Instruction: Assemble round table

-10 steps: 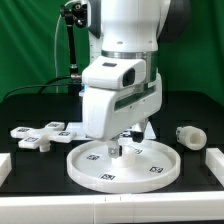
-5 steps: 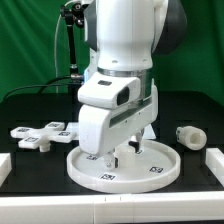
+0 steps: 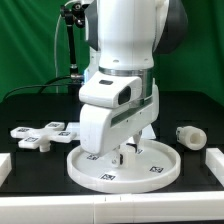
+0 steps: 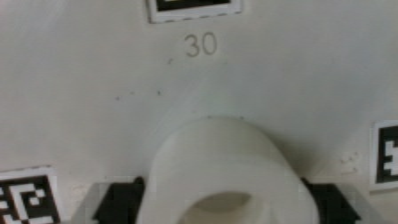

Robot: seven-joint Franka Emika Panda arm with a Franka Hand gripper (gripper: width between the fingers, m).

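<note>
The large white round disc (image 3: 150, 172) lies flat on the black table, tags on its face. My gripper (image 3: 122, 153) points straight down at its centre. In the wrist view the central hub (image 4: 217, 160) stands between my black fingers (image 4: 121, 200), which press against both its sides, so the gripper (image 4: 222, 205) is shut on the hub. The disc's face (image 4: 107, 90) with tag "30" fills the rest of that view. The short cylindrical leg (image 3: 189, 135) lies on its side at the exterior view's right. The cross-shaped foot (image 3: 40, 133) lies at the exterior view's left.
A plain white bar (image 3: 5, 165) sits at the front of the exterior view's left and another (image 3: 214, 162) at the front right. A black camera stand (image 3: 70, 40) rises behind the arm, against a green backdrop.
The arm has come down and leaned over the disc since a second ago. Over the last half second it has hardly moved. The disc, leg and foot stay in place.
</note>
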